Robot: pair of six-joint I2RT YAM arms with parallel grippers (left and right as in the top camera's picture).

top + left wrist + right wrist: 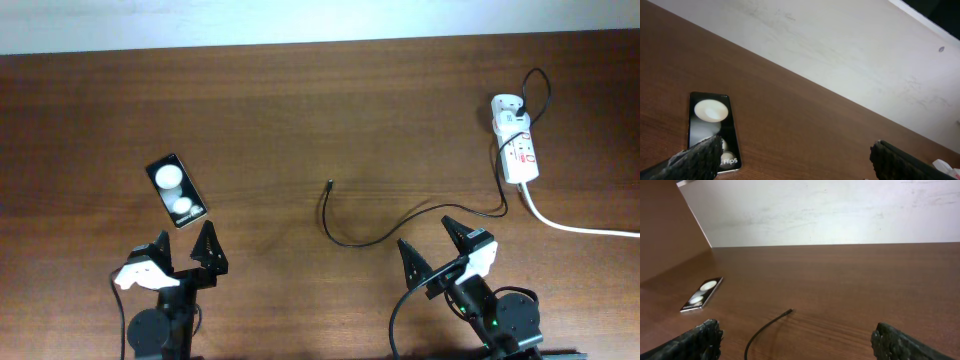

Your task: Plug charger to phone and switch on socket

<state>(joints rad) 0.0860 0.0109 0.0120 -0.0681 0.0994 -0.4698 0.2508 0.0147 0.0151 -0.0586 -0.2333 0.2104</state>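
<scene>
Left hand gapes just beside phone; charger lies apart.

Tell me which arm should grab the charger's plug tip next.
Right. The charger cable curves just ahead of the open right gripper, its plug tip lying in that wrist view, while the left gripper sits by the phone.
</scene>
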